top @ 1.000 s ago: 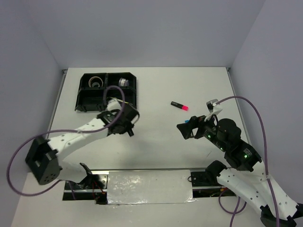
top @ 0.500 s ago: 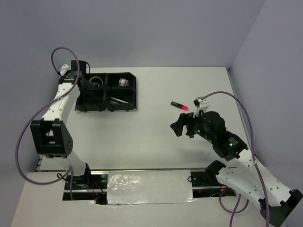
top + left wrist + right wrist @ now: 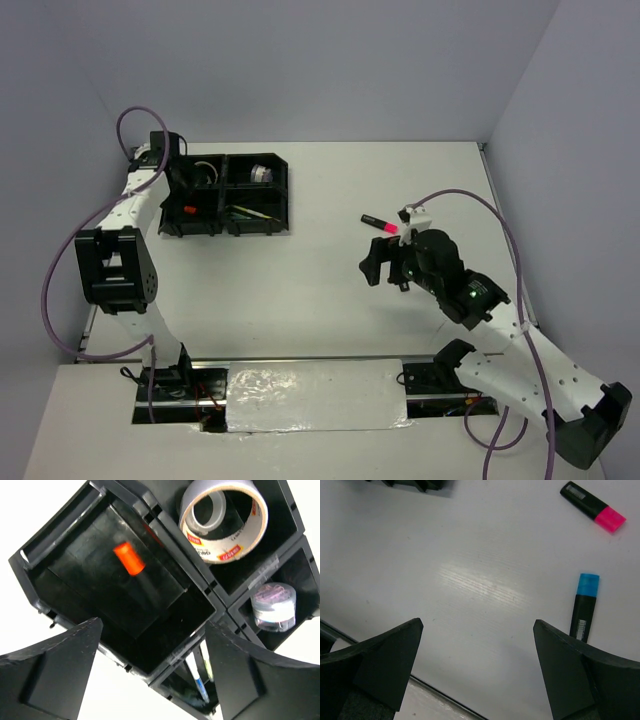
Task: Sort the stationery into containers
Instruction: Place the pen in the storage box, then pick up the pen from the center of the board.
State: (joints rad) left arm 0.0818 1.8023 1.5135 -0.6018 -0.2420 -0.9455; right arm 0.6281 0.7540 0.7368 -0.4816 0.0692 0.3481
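Right wrist view: the right gripper [image 3: 477, 647] has its jaws wide apart with nothing between them, only bare table [image 3: 470, 570] under the gap. Just past the finger on the right side of this view lies the blue-ended marker [image 3: 585, 611]. Its long side runs nearly the same way the fingers point, with the blue end far away. So the jaws would squeeze across its thin side, which is good. But I think the gripper must first slide sideways until the marker sits in the gap. Farther on, and tilted, lies the pink-ended marker [image 3: 593, 506]. Both are on the table, not yet sorted.

The left gripper [image 3: 154, 645] has its jaws apart too and holds nothing. It hangs over the black tray [image 3: 256, 231], above the box with the orange-ended marker [image 3: 129, 559] inside. A tape roll [image 3: 225, 517] sits in the next box. Seen from the top, the left gripper is well apart from the two loose markers, so the right gripper is the near one.
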